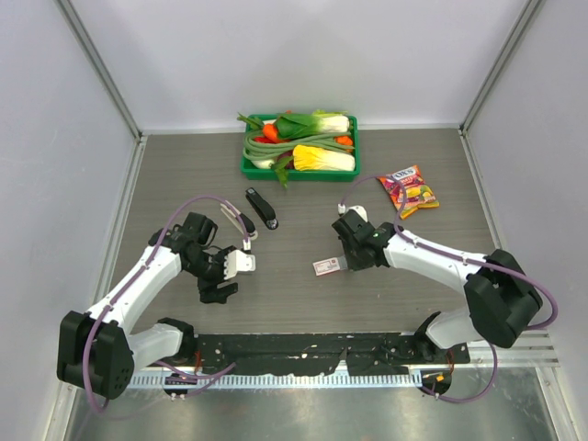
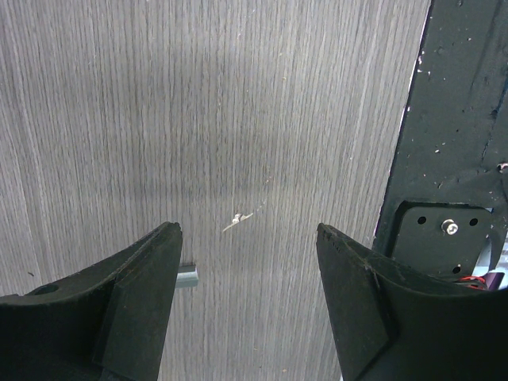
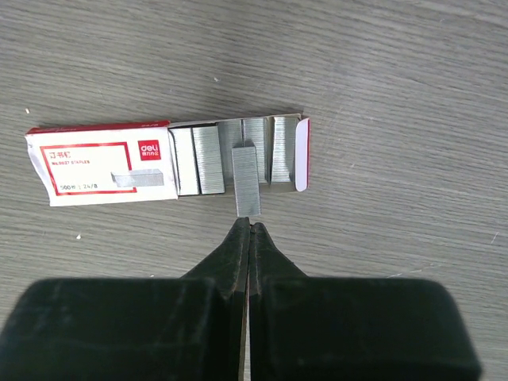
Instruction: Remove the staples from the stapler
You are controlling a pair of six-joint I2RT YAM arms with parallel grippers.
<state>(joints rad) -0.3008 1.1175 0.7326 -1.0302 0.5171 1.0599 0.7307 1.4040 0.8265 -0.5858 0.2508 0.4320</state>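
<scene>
Closed and empty beside the staple box (image 3: 99,163), the right gripper (image 3: 248,226) risks knocking the overhanging staples (image 3: 247,181) off, while the left gripper (image 2: 248,232) gapes open.

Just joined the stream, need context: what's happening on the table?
The right arm has its jaws shut, tips at the end of a silver-grey staple strip sticking out of the opened red-and-white cardboard staple box. Whether they pinch it is unclear. The left arm holds its jaws open over the grey wood-grain table, away from the black stapler, which neither arm touches.
</scene>
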